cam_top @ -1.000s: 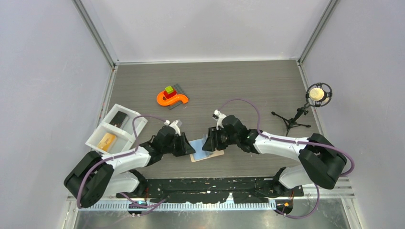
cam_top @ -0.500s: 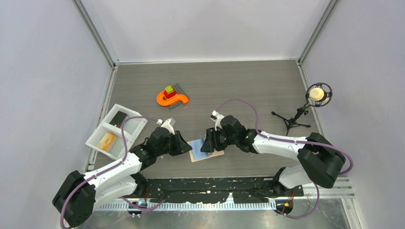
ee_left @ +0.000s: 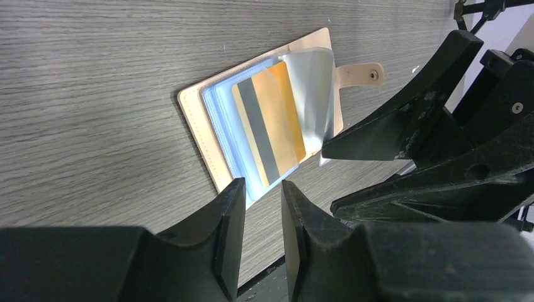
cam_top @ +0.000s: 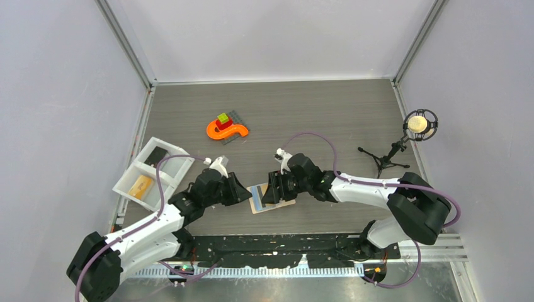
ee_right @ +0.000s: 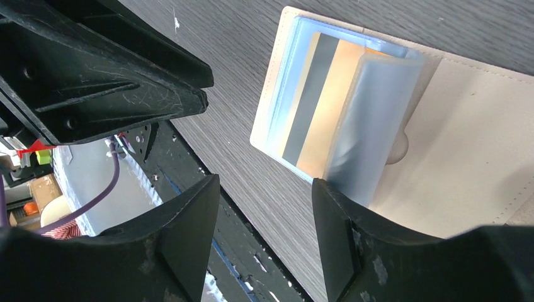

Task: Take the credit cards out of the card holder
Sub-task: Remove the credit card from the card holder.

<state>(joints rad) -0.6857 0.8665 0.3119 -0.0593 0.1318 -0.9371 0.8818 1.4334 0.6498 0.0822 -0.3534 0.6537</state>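
Observation:
The beige card holder (cam_top: 280, 203) lies open on the table between my grippers. In the left wrist view its pale blue sleeves hold an orange-yellow credit card (ee_left: 269, 126) with a grey stripe, and the snap tab (ee_left: 366, 74) points away. My left gripper (ee_left: 263, 189) sits at the holder's near edge, jaws a narrow gap apart and empty. My right gripper (ee_right: 264, 189) is wide open over the holder. One of its fingertips (ee_right: 327, 195) touches a clear sleeve (ee_right: 371, 119) that curls up off the card (ee_right: 318, 107). A black card (cam_top: 157, 155) lies in the white tray.
The white two-compartment tray (cam_top: 165, 177) stands at the left and also holds a yellow-orange item (cam_top: 140, 185). An orange S-shaped toy (cam_top: 227, 130) with blocks sits further back. A microphone on a small tripod (cam_top: 393, 151) stands at the right.
My left arm has swung lower and to the left while its gripper stays at the holder's left edge. My right gripper has crept a little left over the holder.

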